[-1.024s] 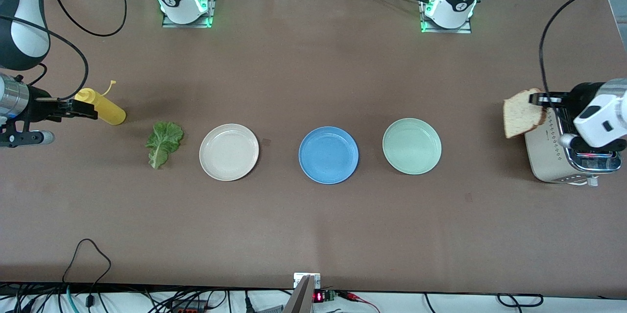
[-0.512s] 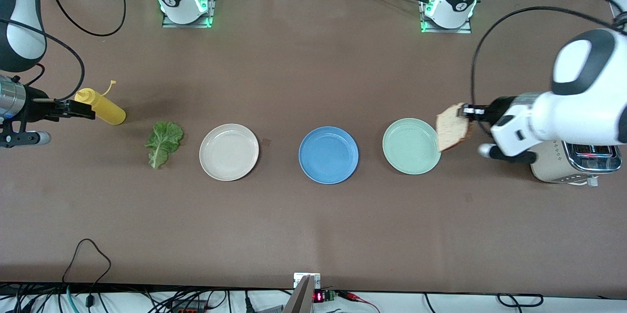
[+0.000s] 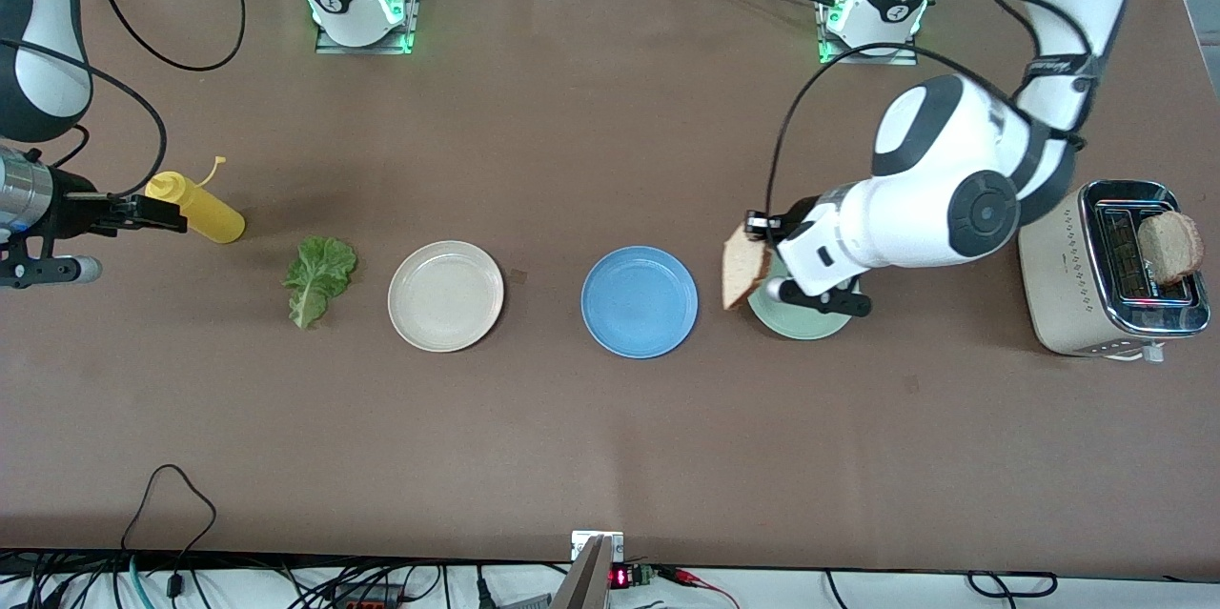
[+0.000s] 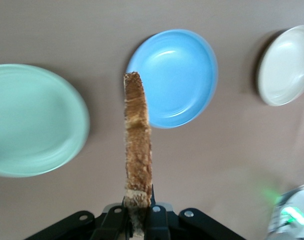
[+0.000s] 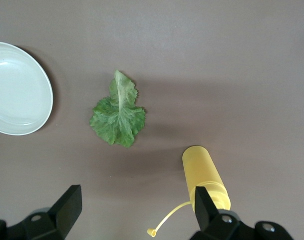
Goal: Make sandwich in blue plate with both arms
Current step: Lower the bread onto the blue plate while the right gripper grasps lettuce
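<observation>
The left claw (image 3: 758, 233), clamped on a bread slice (image 3: 742, 271) hanging edge-down, is over the gap between mint plate (image 3: 801, 323) and blue plate (image 3: 639, 301), mid-counter. The blue plate lies toward the right arm's end. The right claw (image 3: 157, 213) waits with its fingers apart.

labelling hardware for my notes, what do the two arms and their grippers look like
Both arms are glossy white with rounded joints, dark grey to black bands and loose black cables; the left arm shows a round dark grey joint cap. Their bases glow green at the table's edge. The left gripper and the right gripper are matte black with two fingers each, with small screws on the bodies.
</observation>
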### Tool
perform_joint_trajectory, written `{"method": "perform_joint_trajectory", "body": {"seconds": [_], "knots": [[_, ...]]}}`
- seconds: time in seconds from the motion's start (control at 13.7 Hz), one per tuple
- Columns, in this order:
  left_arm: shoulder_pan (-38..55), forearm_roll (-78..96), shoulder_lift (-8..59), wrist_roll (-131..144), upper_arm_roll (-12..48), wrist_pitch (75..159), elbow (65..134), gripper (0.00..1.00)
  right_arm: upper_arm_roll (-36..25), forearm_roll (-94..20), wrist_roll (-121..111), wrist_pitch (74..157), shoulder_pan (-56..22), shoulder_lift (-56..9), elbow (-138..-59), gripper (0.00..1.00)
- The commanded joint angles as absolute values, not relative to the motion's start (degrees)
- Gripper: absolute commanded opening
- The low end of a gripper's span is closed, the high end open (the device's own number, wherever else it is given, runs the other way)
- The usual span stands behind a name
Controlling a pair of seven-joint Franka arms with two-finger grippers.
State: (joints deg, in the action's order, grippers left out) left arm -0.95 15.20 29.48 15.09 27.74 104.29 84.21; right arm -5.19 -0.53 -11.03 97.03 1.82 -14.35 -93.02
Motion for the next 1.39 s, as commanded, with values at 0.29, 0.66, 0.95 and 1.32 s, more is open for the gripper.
{"method": "perform_joint_trajectory", "body": {"seconds": [0.29,0.66,0.95,1.32], "knots": [[9.5,20.7,40.2,19.7,27.3,125.2,83.6,0.0,-4.5,-1.5,-6.2,101.9,-2.0,-20.2,-93.8,1.0],[10.9,20.8,43.8,19.6,27.3,129.1,83.5,0.01,-4.5,-1.3,-4.6,115.2,-4.4,-23.9,-99.8,1.0],[11.3,20.8,45.2,19.2,27.3,129.4,83.5,0.01,-4.5,-1.3,-4.6,123.5,-4.9,-26.1,-104.0,1.0],[11.2,20.7,46.2,19.0,27.2,129.5,83.5,0.06,-4.5,-1.3,-4.6,133.1,-5.0,-27.2,-110.0,1.0]]}}
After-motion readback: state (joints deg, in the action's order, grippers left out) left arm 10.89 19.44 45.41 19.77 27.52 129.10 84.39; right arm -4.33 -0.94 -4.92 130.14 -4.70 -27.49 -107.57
